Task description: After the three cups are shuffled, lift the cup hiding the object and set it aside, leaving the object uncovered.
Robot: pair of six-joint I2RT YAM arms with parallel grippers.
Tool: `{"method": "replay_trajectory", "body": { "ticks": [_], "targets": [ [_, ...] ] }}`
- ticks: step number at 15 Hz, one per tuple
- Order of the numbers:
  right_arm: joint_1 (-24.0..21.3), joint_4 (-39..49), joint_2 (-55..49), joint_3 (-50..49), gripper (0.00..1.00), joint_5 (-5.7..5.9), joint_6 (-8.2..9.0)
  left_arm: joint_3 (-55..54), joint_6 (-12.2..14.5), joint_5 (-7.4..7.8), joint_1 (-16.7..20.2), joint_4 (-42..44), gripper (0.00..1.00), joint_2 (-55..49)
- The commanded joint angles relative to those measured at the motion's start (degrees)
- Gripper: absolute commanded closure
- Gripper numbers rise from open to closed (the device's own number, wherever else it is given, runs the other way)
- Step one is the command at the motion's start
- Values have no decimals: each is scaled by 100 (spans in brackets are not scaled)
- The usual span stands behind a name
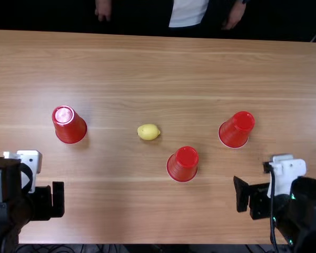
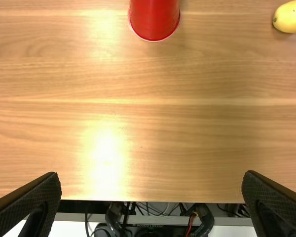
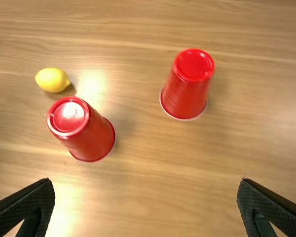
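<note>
Lying out in the open near the middle of the top view, a small yellow lemon (image 1: 148, 132) rests on the light brown desk (image 1: 158, 68). Three red cups stand upside down around it, each with its flat bottom up and its wide mouth on the wood. The left cup (image 1: 69, 125) is at the left of the frame, about level with the lemon and well apart from it. The middle cup (image 1: 183, 164) is a little lower and to the right of the lemon, near it but not touching. The right cup (image 1: 236, 129) is at the right of the frame, a bit higher than the middle cup and apart from it. No cup touches another cup. The left arm (image 1: 10, 195) sits in the lower left corner of the frame, and the right arm (image 1: 289, 200) sits in the lower right corner. Both are close to the near edge of the desk and well apart from the cups and the lemon. The left jaws are spread wide, with bare wood between them and nothing held. The right jaws are spread wide too, and they hold nothing. From the left wrist camera, some dark wires (image 2: 153, 219) hang just past the near edge of the desk. The right wrist camera sees the lemon beside the middle cup, with the right cup standing farther off.
</note>
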Motion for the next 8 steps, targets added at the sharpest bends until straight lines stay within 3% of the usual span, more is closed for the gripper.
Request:
{"method": "replay_trajectory", "body": {
  "ticks": [1, 5, 8],
  "targets": [
    [-191, -97, -290, -197, 0, 100, -42, -108, 17, 56, -108, 4, 0, -153],
    [-323, -118, -1371, -838, 0, 100, 11, -556, -36, 56, -160, 67, 0, -733],
    [-894, -55, -2329, -1304, 0, 100, 11, -1189, -57, 56, -143, 415, 0, -1445]
  ]
}}
